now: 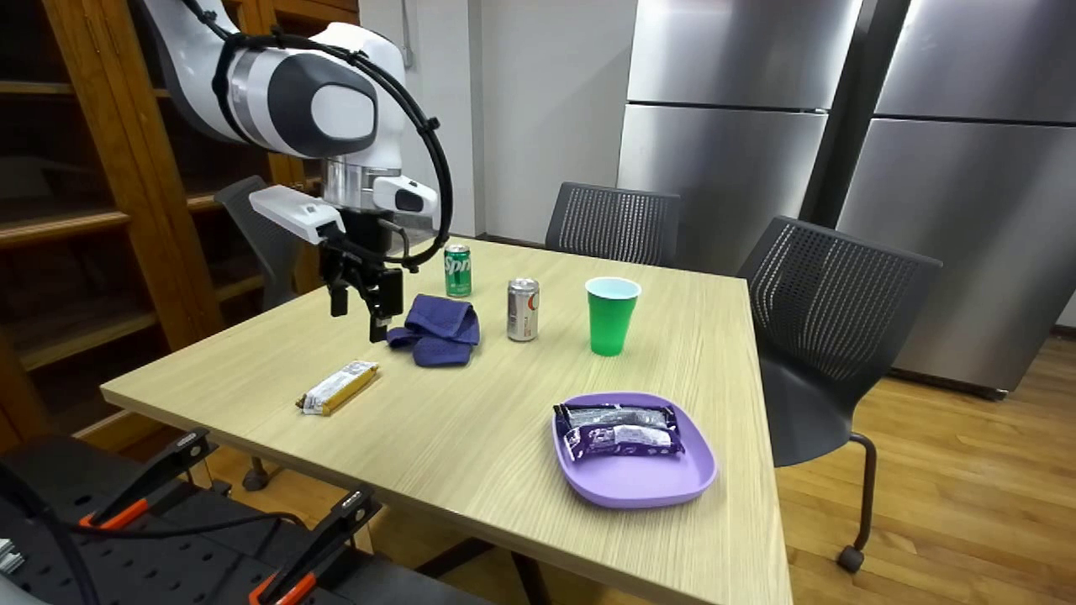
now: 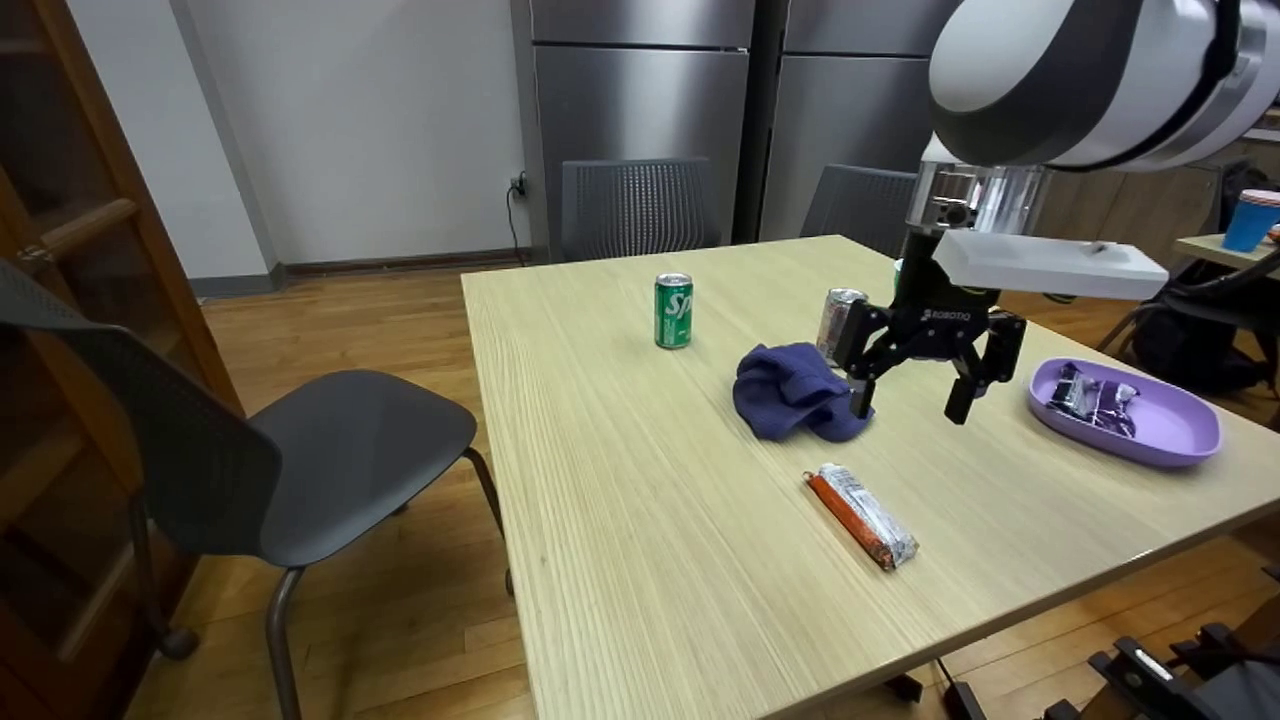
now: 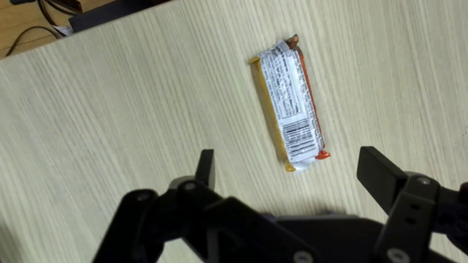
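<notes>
Closest to the wrist camera is the hand [image 3: 286, 164], its two fingers spread wide and gripping nothing; it hangs above the table [image 3: 128, 109]. The nearest thing below it is a snack bar [image 3: 290, 102], still wrapped, lying on the table with its barcode face up. In the wrist view most of the bar lies ahead of the fingertips, with only its barcode end level with the gap, slightly off the middle toward the finger on the picture's right. Its long axis runs mostly up and down that view, leaning a little, so it crosses the line from finger to finger almost squarely; the spread looks wider than the bar's narrow width. In both exterior views the bar shows lower than the hand, apart from it. A crumpled blue cloth [image 2: 795, 385] lies near the bar, not touching; the purple plate [image 1: 639, 487] sits well apart.
</notes>
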You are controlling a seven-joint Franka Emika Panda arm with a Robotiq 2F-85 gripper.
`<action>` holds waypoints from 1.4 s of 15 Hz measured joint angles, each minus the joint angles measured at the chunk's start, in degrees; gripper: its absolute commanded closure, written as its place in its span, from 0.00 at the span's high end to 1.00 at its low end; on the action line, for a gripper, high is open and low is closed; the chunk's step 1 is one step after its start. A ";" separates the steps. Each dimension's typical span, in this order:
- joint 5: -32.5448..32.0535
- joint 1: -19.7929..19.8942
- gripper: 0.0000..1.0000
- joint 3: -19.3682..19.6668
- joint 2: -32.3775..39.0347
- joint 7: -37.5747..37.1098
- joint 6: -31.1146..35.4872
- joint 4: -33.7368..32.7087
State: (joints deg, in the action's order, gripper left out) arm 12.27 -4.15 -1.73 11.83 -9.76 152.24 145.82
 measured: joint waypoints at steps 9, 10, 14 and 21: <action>-1.13 -2.49 1.00 -1.53 0.39 -0.33 0.10 0.00; -1.13 -2.49 1.00 -1.53 0.39 -0.33 0.10 0.00; -2.89 -2.78 1.00 -1.53 1.16 -0.62 1.43 -0.02; -8.62 -4.66 1.00 -1.16 7.08 -2.53 6.92 -1.36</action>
State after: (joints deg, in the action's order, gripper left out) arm 3.64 -8.82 -2.90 18.91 -12.29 159.16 144.46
